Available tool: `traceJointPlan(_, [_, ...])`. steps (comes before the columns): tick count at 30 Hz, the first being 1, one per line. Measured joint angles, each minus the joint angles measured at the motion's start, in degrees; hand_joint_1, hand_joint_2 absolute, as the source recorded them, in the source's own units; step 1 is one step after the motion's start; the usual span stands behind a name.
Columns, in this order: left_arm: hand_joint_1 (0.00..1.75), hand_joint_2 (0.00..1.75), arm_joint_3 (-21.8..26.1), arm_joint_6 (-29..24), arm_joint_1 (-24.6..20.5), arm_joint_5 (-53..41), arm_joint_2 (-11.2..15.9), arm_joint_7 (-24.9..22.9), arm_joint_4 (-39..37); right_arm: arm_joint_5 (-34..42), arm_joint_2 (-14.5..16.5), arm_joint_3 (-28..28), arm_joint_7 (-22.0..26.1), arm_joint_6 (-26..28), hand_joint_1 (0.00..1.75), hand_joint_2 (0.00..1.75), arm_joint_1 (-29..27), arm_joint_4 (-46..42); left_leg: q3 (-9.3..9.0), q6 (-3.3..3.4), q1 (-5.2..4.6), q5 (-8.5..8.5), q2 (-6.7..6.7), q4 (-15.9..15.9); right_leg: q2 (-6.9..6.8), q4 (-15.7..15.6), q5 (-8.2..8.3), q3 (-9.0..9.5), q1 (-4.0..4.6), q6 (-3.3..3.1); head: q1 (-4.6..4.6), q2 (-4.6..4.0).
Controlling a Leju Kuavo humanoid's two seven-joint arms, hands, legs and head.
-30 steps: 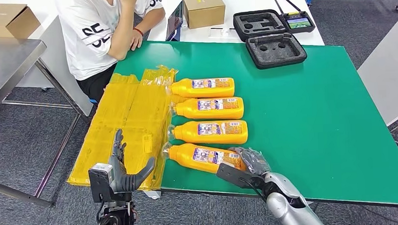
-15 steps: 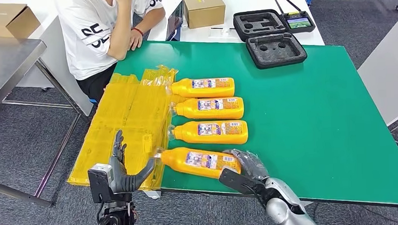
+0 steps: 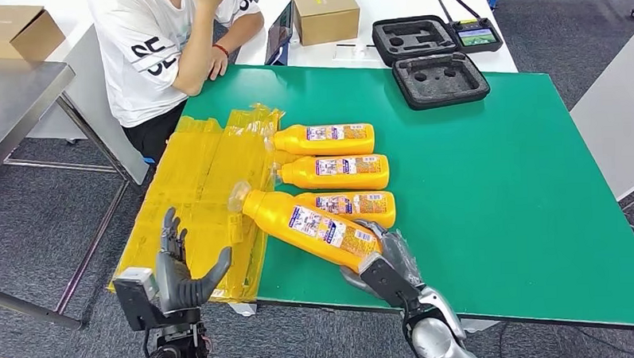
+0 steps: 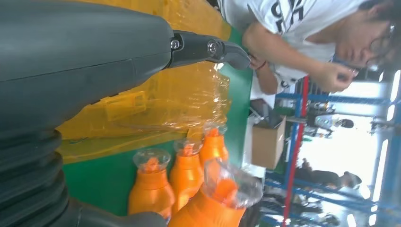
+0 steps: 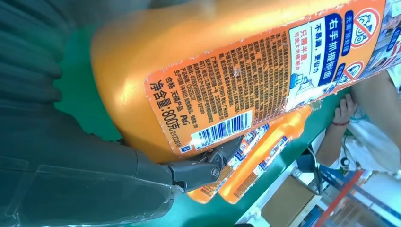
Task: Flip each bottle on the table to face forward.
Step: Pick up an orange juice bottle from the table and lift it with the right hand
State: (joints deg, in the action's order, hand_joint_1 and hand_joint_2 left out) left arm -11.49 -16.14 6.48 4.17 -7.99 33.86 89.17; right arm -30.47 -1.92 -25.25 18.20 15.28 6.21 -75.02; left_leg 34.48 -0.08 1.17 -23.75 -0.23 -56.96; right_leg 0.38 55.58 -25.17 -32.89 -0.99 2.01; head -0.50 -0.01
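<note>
We saw orange bottles (image 3: 332, 139) with blue-and-white printed labels (image 5: 265, 71) on a green table (image 3: 497, 173), yellow plastic wrapping (image 3: 203, 191), and a person's white shirt (image 3: 146, 50) with black lettering

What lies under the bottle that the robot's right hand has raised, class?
Under the lifted bottle, gripped at its base by the right hand, lies the third bottle on the green table. Its neck and cap end are covered, so they cannot be seen.
</note>
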Motion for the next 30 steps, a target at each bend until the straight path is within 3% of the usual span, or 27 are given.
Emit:
traceJointPlan(4, [0.0,1.75,0.97,-0.53,2.36,5.55,0.01,1.89,4.25,-0.41,1.06,0.86,-0.43,0.33,1.75,1.75,-1.98,-1.0,0.01,0.0,0.0,-0.01,0.0,0.0,0.0,0.0,-0.01,-0.03,0.01,0.01,-0.02,0.0])
traceJointPlan(7, [0.0,1.75,1.55,3.37,3.78,11.22,0.13,0.31,7.89,-0.3,1.8,1.64,0.62,0.9,1.75,1.75,-3.03,-1.22,0.05,0.01,0.01,-0.02,-0.01,0.0,-0.02,0.0,-0.04,-0.06,0.01,0.0,-0.02,0.0])
traceJointPlan(11, [0.0,1.75,0.46,12.46,3.51,15.97,0.54,-3.58,8.85,1.91,3.2,2.59,6.9,2.21,1.75,1.75,-3.3,-0.77,0.06,0.01,0.01,-0.02,-0.01,0.01,-0.01,0.0,-0.04,-0.08,0.01,0.0,-0.01,-0.01])
traceJointPlan(14, [0.0,1.75,-1.72,16.18,1.87,17.23,0.71,-4.71,6.87,3.68,4.95,2.8,12.15,2.59,1.75,1.75,-3.15,0.66,0.05,0.01,0.0,0.0,-0.01,0.01,-0.02,0.0,-0.02,-0.06,0.0,0.01,0.0,0.01])
traceJointPlan(19, [0.0,1.75,-3.88,17.35,0.19,17.79,0.81,-5.27,3.75,4.44,7.63,2.78,15.29,2.72,1.75,1.75,-2.44,3.29,0.04,0.0,0.0,0.01,-0.01,0.01,-0.01,0.0,0.0,-0.06,0.01,0.02,-0.01,0.01])
traceJointPlan(30, [0.0,1.75,-4.95,18.65,0.04,17.8,0.82,-5.63,1.54,4.24,10.24,2.62,15.79,0.81,1.75,1.75,0.07,8.74,0.08,0.01,0.0,-0.01,-0.01,0.01,-0.01,0.0,-0.02,-0.08,0.0,0.02,-0.01,0.01])
